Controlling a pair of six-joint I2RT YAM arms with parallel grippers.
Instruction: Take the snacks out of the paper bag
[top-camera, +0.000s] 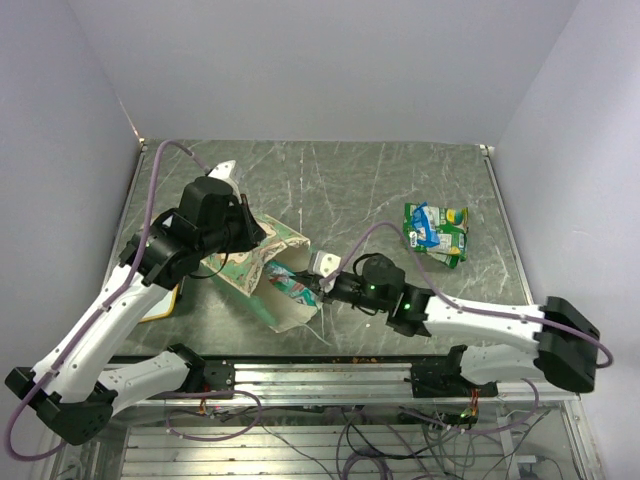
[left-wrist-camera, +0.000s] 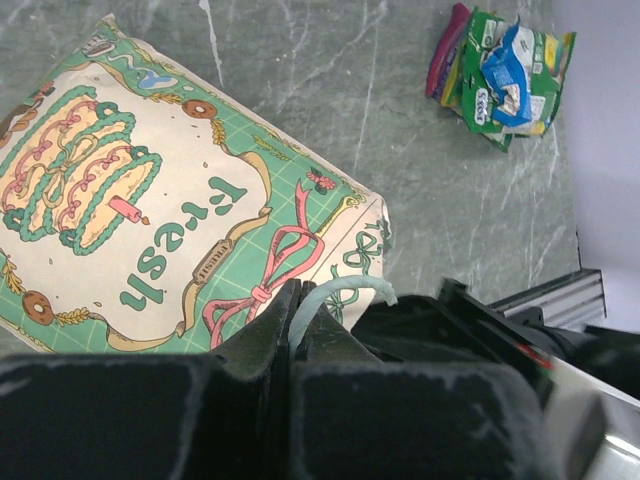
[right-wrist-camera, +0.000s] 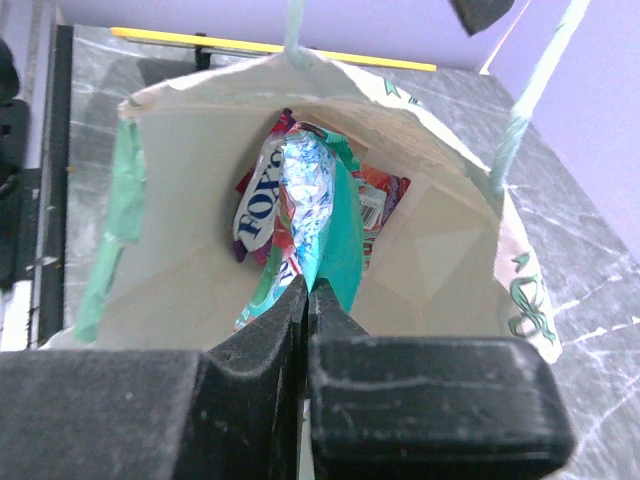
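Pinches the string handle (left-wrist-camera: 340, 290) of the paper bag (top-camera: 262, 268) in the left hand (left-wrist-camera: 300, 300), jaws closed on it, holding the mouth turned toward the right arm. Reaches into that mouth with the right hand (right-wrist-camera: 305, 292), jaws pressed together on the edge of a teal foil packet (right-wrist-camera: 312, 190); looks like a thin bite, though hard to judge from so close. Leaves a red-and-purple packet (right-wrist-camera: 385, 200) behind it inside, and a pile of snacks (top-camera: 436, 232) already out on the bench (top-camera: 350, 180), well apart. Risks slipping off the crinkly foil on the pull. Risks dragging the light bag along, or straining the string, should the packet snag on the paper wall.
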